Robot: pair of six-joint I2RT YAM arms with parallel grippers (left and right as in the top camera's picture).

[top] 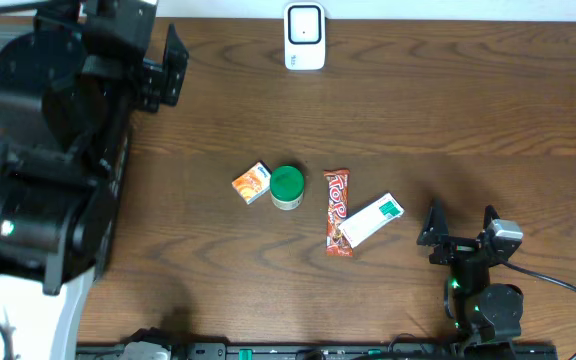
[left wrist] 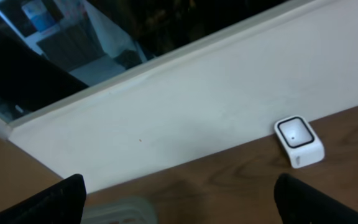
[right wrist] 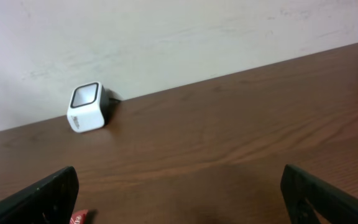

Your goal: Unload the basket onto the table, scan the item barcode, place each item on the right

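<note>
The white barcode scanner (top: 305, 35) stands at the table's far edge; it also shows as a scanner (left wrist: 299, 141) in the left wrist view and a scanner (right wrist: 87, 107) in the right wrist view. Mid-table lie an orange box (top: 251, 184), a green-lidded jar (top: 287, 187), a red candy bar (top: 337, 211) and a white-and-green box (top: 372, 220). My left gripper (top: 171, 68) is open at the far left, holding nothing. My right gripper (top: 460, 228) is open near the front right, just right of the white-and-green box. A red corner of the candy bar (right wrist: 79, 217) peeks in beside its left finger.
The bulky left arm (top: 48, 170) covers the table's left side. A grey plastic basket (left wrist: 114, 211) lies blurred under the left gripper. A white wall (left wrist: 216, 93) rises behind the scanner. A black cable (top: 558, 285) runs from the right arm.
</note>
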